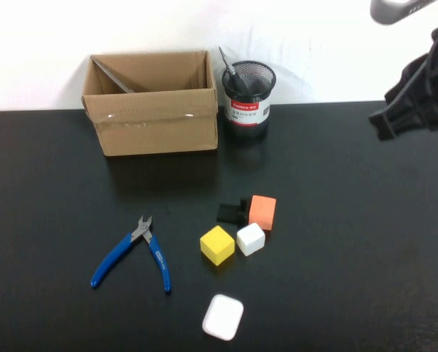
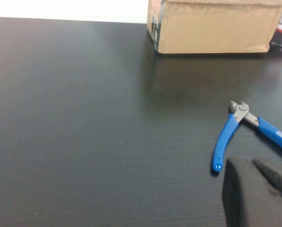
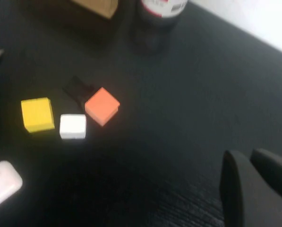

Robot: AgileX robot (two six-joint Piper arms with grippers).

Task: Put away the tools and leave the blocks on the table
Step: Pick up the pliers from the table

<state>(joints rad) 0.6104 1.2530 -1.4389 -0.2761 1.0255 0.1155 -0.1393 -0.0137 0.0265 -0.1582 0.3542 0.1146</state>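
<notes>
The blue-handled cutting pliers [image 1: 134, 253] lie on the black table [image 1: 351, 242], left of the blocks; they also show in the left wrist view [image 2: 235, 132]. A slim black utility knife [image 1: 227, 64] stands in the black mesh cup [image 1: 248, 103]. A long steel blade [image 1: 116, 78] leans inside the cardboard box [image 1: 156, 121]; its red handles are hidden. The yellow cube [image 1: 217, 244], white cube [image 1: 250, 239], orange block [image 1: 263, 211], black piece [image 1: 231, 213] and flat white square [image 1: 223, 317] lie mid-table. My left gripper [image 2: 248, 161] is shut and empty, well above the table. My right gripper [image 1: 395, 117] hangs shut and empty, high at the far right.
The box and the mesh cup stand side by side at the table's back edge against a white wall. The blocks also show in the right wrist view, among them the orange one [image 3: 102, 106], well away from my right gripper [image 3: 248, 153].
</notes>
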